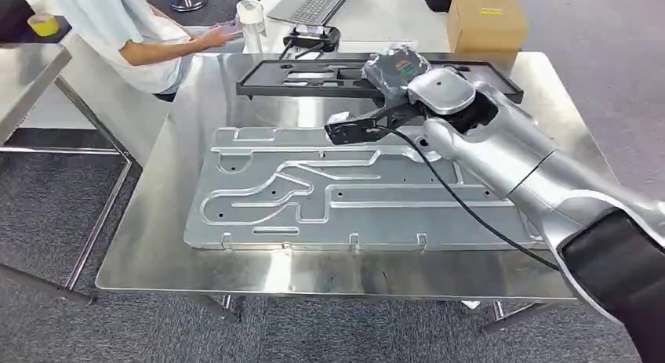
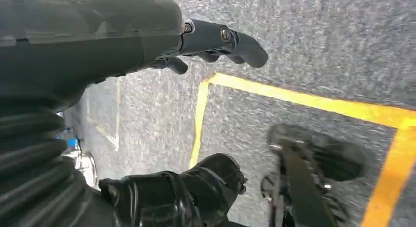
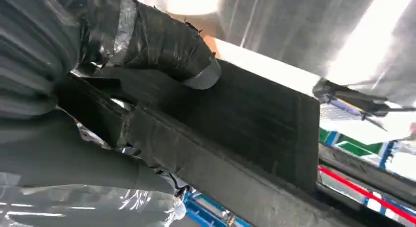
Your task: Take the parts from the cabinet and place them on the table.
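Observation:
A long black moulded part (image 1: 314,77) lies across the far side of the steel table (image 1: 149,245). My right hand (image 1: 396,65), wrapped in clear film, sits at its right half. In the right wrist view the thumb (image 3: 162,40) presses on the flat black part (image 3: 255,119) while the rest of the hand (image 3: 59,138) lies under its edge, so the hand grips it. A big silver machined plate (image 1: 314,190) covers the table's middle, nearer to me. My left hand (image 2: 98,55) hangs over the carpet, its fingers (image 2: 221,38) apart from the thumb (image 2: 196,183), holding nothing.
A person (image 1: 133,26) sits at the far left beside a clear bottle (image 1: 251,22). Beyond the table are a black controller (image 1: 311,38), a keyboard (image 1: 314,2) and a cardboard box (image 1: 486,18). Yellow tape (image 2: 304,102) marks the floor.

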Robot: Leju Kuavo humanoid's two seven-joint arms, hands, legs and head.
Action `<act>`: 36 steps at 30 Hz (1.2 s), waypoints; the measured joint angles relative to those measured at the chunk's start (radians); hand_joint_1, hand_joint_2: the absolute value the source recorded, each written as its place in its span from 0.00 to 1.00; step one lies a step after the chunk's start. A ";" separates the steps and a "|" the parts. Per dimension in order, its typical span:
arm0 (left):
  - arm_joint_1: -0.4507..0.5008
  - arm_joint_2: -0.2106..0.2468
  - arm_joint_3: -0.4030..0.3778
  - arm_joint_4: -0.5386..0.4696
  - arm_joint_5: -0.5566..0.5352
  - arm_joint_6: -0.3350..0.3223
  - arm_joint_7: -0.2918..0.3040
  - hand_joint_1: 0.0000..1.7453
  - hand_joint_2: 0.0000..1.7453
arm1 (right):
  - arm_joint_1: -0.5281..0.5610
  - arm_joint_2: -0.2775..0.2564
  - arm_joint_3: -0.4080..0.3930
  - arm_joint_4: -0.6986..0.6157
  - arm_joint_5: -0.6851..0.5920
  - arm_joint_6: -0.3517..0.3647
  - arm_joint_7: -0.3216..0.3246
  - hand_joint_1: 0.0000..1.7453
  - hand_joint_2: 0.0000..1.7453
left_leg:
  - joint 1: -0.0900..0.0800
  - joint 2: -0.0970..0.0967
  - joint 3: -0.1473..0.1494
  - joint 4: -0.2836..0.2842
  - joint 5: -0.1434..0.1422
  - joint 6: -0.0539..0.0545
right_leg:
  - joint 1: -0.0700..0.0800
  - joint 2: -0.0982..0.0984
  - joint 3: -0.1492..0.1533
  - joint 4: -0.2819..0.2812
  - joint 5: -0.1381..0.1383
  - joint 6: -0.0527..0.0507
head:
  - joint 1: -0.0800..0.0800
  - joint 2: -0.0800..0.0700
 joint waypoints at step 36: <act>-0.006 -0.002 0.003 0.001 0.015 0.018 -0.052 0.00 1.00 | 0.030 0.005 0.000 0.013 0.001 -0.013 -0.003 1.00 1.00 | 0.001 0.002 0.039 -0.079 0.070 0.017 | 0.000 -0.004 -0.038 0.022 -0.002 0.037 | -0.003 0.000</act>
